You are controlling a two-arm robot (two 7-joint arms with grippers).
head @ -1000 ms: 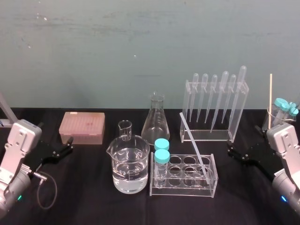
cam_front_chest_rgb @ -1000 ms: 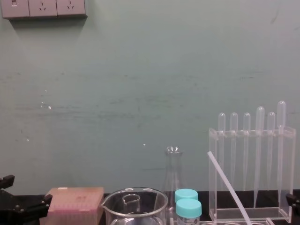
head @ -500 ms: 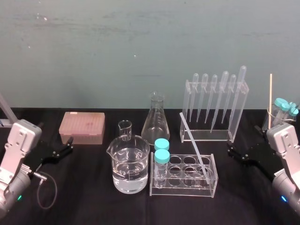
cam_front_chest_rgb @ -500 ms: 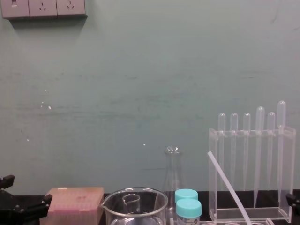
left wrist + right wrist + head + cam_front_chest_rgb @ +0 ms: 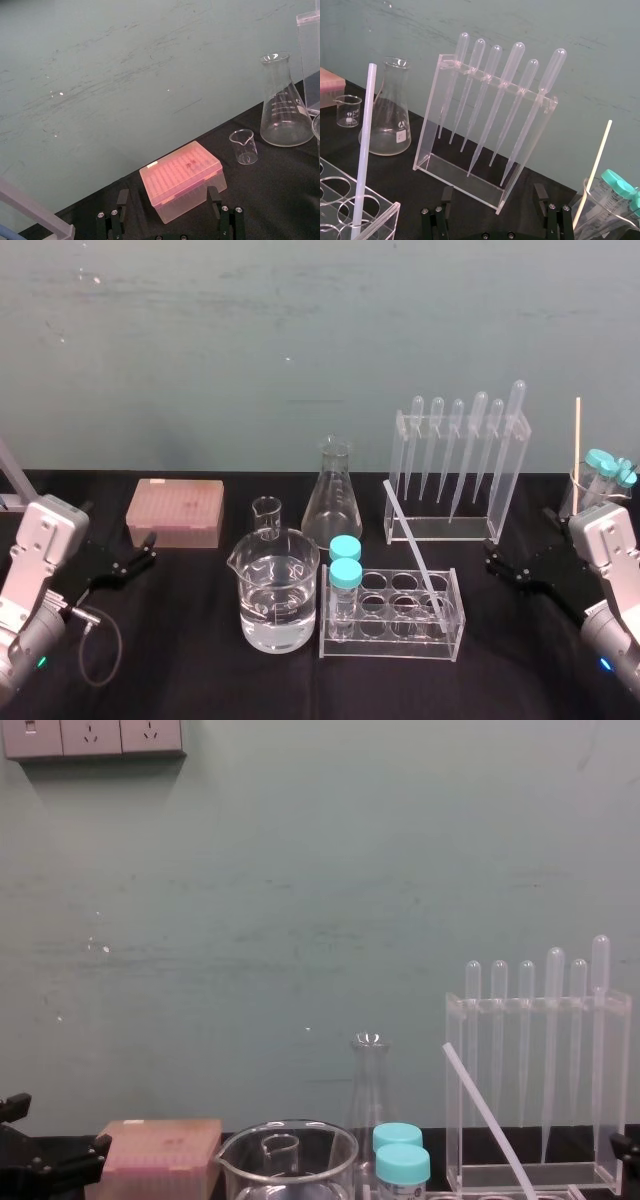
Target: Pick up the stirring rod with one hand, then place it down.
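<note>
Tabletop [image 5: 180, 660] from head view: stirring rod [image 5: 413, 551] leans in rack [image 5: 390, 645]

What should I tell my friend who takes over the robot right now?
Left gripper: open, empty, low at the table's left beside the pink tip box.
Right gripper: open, empty, at the table's right, the nearer one to the rod.
Stirring rod: leaning tilted, lower end in a hole at the right end of the clear tube rack.
Done: nothing; the rod is not gripped.
Left: grasp the rod with one gripper, lift it out, then set it down.
</note>
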